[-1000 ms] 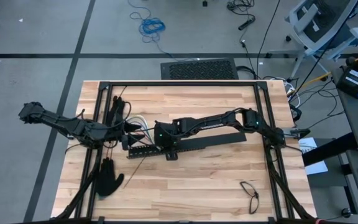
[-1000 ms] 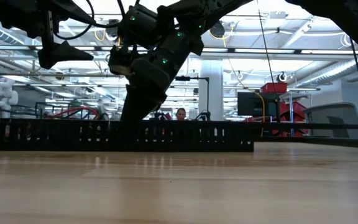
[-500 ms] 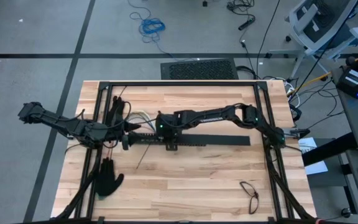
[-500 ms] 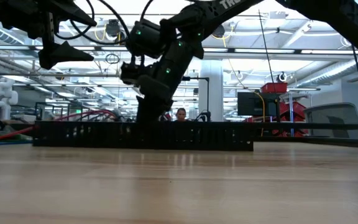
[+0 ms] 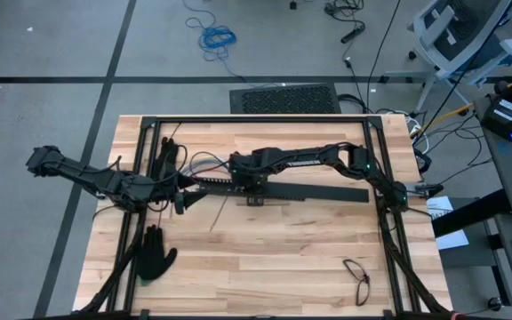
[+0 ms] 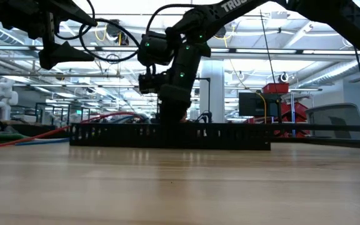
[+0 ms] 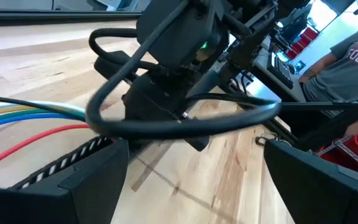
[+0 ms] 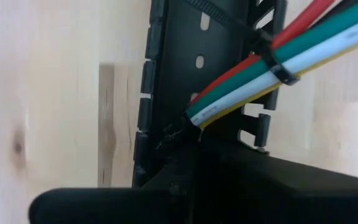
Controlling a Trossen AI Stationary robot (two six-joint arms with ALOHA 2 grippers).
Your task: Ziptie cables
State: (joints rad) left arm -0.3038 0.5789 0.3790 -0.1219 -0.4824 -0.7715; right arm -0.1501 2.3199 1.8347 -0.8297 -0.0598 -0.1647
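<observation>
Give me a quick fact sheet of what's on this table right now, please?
Table: wooden top
Cables: coloured bundle, ends lying in the slotted bar
Slotted bar: long, black, across the table's middle
Right tool: shut, down at the bar by the cable ends
Left tool: open, raised near the bar's left end
Ziptie: dark band already around the bundle
Glove: black, front left

the right hand (image 5: 250,182) hides the cables' (image 8: 260,74) ends.
</observation>
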